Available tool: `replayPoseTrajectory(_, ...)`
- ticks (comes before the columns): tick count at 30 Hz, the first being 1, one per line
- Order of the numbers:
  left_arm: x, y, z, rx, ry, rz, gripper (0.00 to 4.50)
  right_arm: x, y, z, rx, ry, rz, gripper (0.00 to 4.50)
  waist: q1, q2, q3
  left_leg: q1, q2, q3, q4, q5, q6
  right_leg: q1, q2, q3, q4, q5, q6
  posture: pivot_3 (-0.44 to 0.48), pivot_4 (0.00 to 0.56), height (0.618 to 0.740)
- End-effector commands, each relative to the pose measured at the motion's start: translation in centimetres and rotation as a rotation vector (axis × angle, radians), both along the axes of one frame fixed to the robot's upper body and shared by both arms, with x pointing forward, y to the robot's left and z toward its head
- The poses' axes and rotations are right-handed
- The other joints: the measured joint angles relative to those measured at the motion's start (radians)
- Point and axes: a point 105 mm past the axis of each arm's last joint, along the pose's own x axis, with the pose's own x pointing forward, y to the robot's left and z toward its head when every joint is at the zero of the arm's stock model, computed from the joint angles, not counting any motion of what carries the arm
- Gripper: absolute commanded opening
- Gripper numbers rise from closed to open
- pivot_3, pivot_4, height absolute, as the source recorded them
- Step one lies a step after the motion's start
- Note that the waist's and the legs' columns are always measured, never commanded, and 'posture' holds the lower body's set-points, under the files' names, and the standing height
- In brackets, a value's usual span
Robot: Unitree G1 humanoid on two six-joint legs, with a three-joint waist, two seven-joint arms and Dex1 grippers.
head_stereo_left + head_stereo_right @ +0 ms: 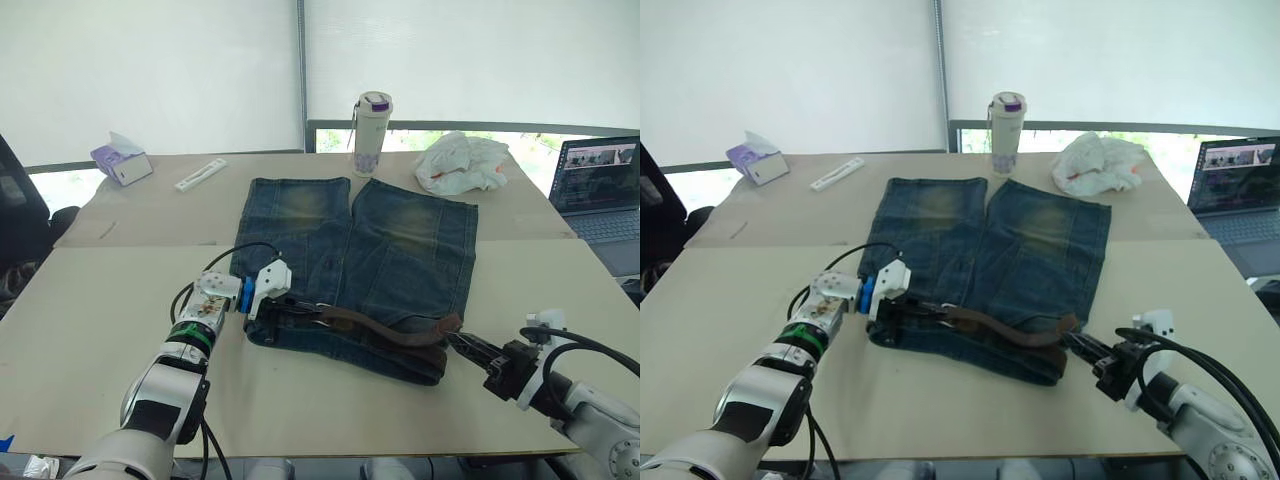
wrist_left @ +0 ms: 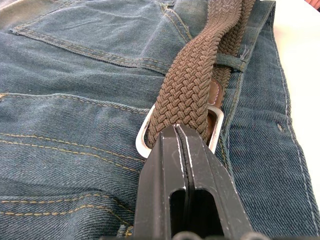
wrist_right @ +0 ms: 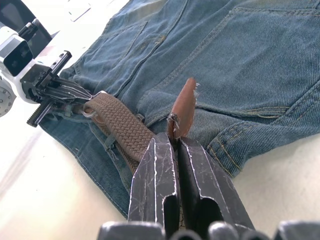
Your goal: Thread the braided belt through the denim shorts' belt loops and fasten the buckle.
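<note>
The denim shorts [image 1: 400,250] lie flat on the table, waistband toward me. The braided belt [image 1: 385,333] runs along the waistband and passes under a belt loop [image 2: 231,62]. At the waistband's left end, my left gripper [image 1: 290,310] is shut. Its fingertips [image 2: 175,137] press on the strap where it passes through the silver buckle [image 2: 145,142]. At the right end, my right gripper [image 1: 460,343] is shut on the belt's brown leather tip [image 3: 184,105], which stands up between its fingers just off the shorts' edge.
Beyond the shorts stand a white bottle with a purple cap [image 1: 371,133] and a crumpled white bag [image 1: 462,162]. A laptop [image 1: 600,185] sits at the far right. A tissue box [image 1: 122,160] and a flat white strip [image 1: 200,174] lie at the far left.
</note>
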Motion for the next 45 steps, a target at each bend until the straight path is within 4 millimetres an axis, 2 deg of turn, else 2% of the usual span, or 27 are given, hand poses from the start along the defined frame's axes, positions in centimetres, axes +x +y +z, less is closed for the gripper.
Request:
replayPoseTrajectory(1,-0.9,-0.4,-2.2,0.05,0.067,-0.017,0.03,0.0,-0.2,1.0,-0.008,-0.037,0.0,0.0,0.002,0.001,-0.001,-0.001,0.0,0.0,0.004,-0.002,0.004,0.0,0.0,0.0,0.0,0.0,0.0,0.0,0.15,0.74)
replayPoseTrajectory(6,-0.9,-1.1,-1.6,-0.023,0.1,-0.015,0.03,-0.3,-0.4,1.2,-0.012,-0.039,0.012,0.0,0.004,0.002,-0.001,0.0,-0.001,-0.002,0.007,-0.004,0.006,0.004,-0.001,0.0,0.0,-0.001,0.002,0.0,0.15,0.74)
replayPoseTrajectory(11,1.1,-2.3,2.3,-0.275,0.211,0.08,0.03,-0.5,-0.2,1.3,-0.009,-0.034,0.034,0.0,0.003,0.002,-0.001,-0.001,-0.002,-0.003,0.007,-0.004,0.006,0.004,-0.002,0.0,0.0,-0.002,0.003,0.0,0.15,0.74)
replayPoseTrajectory(14,1.7,-2.4,3.6,-0.337,0.24,0.102,0.03,-0.4,0.0,1.1,-0.008,-0.031,0.037,0.0,-0.001,0.001,0.0,-0.002,-0.002,-0.003,0.008,-0.004,0.006,0.004,-0.001,-0.001,0.0,-0.002,0.003,0.0,0.15,0.74)
replayPoseTrajectory(18,0.1,-2.1,1.6,-0.203,0.211,0.006,0.03,-0.3,0.1,1.1,-0.007,-0.03,0.036,0.0,-0.008,0.0,0.0,-0.001,-0.001,-0.003,0.007,-0.004,0.006,0.004,0.0,0.0,0.0,-0.002,0.003,0.0,0.15,0.74)
replayPoseTrajectory(22,-0.7,-1.7,0.2,-0.11,0.174,-0.034,0.03,-0.4,0.0,1.1,-0.01,-0.03,0.036,0.0,-0.003,0.001,0.0,0.0,-0.001,-0.003,0.008,-0.004,0.006,0.004,0.0,0.0,0.001,-0.002,0.003,0.0,0.15,0.74)
replayPoseTrajectory(28,-0.3,-1.7,-0.4,-0.075,0.129,-0.003,0.03,-0.3,-0.1,1.1,-0.011,-0.03,0.032,0.0,-0.001,0.001,0.0,-0.001,-0.001,-0.003,0.008,-0.004,0.006,0.004,-0.001,0.0,0.001,-0.002,0.003,0.0,0.15,0.74)
replayPoseTrajectory(32,-0.3,-1.2,-1.9,0.032,0.06,0.013,0.03,-0.3,-0.2,1.2,-0.015,-0.033,0.031,0.0,-0.001,0.0,0.0,0.0,-0.001,-0.004,0.008,-0.004,0.006,0.004,-0.001,0.0,0.001,-0.002,0.003,0.0,0.15,0.74)
replayPoseTrajectory(35,-0.1,-0.9,-2.4,0.058,0.064,0.049,0.03,-0.2,-0.5,2.0,0.003,-0.06,0.027,0.0,-0.001,0.0,0.001,0.002,-0.001,-0.004,0.008,-0.004,0.007,0.007,-0.001,0.0,0.0,-0.002,0.003,0.0,0.15,0.74)
replayPoseTrajectory(37,-0.1,-0.7,-2.6,0.067,0.058,0.051,0.03,0.0,-0.5,3.5,0.062,-0.112,0.028,0.0,-0.002,0.001,0.0,0.004,-0.001,-0.004,0.008,-0.005,0.007,0.009,-0.001,0.0,0.0,-0.002,0.003,0.0,0.15,0.74)
replayPoseTrajectory(42,1.4,-1.2,1.0,-0.141,0.079,0.117,0.03,0.1,1.9,8.3,0.289,-0.266,0.097,0.0,-0.004,0.001,0.0,0.004,0.0,-0.005,0.007,-0.005,0.008,0.009,0.0,0.001,0.0,-0.002,0.003,0.0,0.15,0.74)
replayPoseTrajectory(45,1.8,-1.1,5.4,-0.348,0.135,0.119,0.03,0.6,3.6,10.2,0.402,-0.315,0.114,0.0,-0.006,0.001,0.002,0.002,0.0,-0.006,0.008,-0.005,0.008,0.007,-0.001,0.0,0.0,-0.002,0.003,0.0,0.15,0.74)
